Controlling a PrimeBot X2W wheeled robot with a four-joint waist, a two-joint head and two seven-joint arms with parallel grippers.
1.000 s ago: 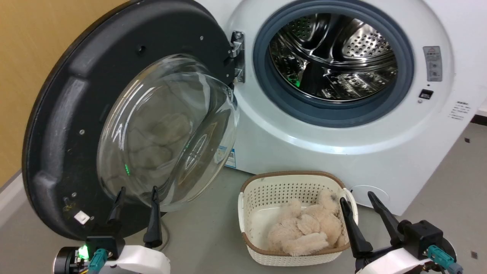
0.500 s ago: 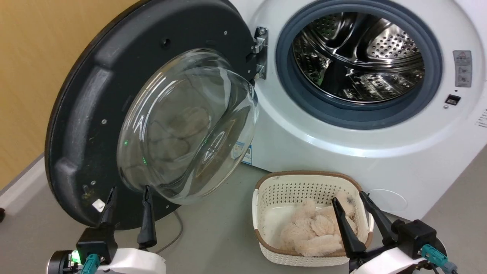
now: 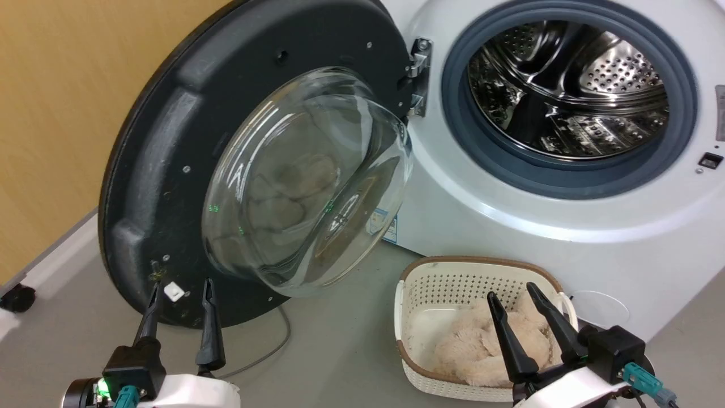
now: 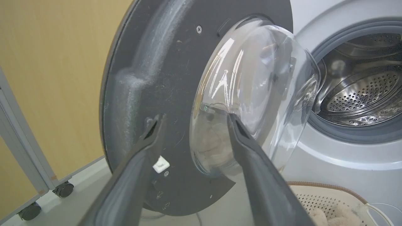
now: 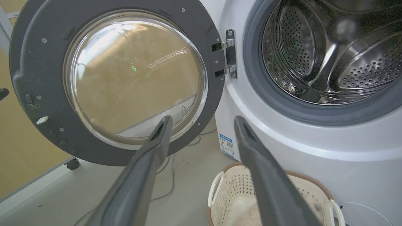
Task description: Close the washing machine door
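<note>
The washing machine door (image 3: 170, 147) stands wide open to the left, its matte black inside and bulging glass bowl (image 3: 306, 181) facing me, hung on a metal hinge (image 3: 418, 76). The white washing machine (image 3: 510, 215) shows its steel drum (image 3: 572, 85) and grey gasket. My left gripper (image 3: 180, 283) is open at the lower left, fingertips just short of the door's lower rim; the left wrist view has the door (image 4: 163, 81) close ahead between the fingers (image 4: 238, 131). My right gripper (image 3: 512, 292) is open at the lower right, above the basket. The right wrist view shows the door (image 5: 37, 62) and drum (image 5: 329, 47).
A cream laundry basket (image 3: 422, 323) with fluffy beige cloth (image 3: 481, 345) sits on the grey floor before the washer. A thin cable (image 3: 272, 345) lies under the door. A yellow wall (image 3: 56, 113) is to the left, with a castor wheel (image 3: 17, 297) at its foot.
The head camera has swung left, so the whole scene has shifted right. Both grippers stay open and sit at about the same height in view.
</note>
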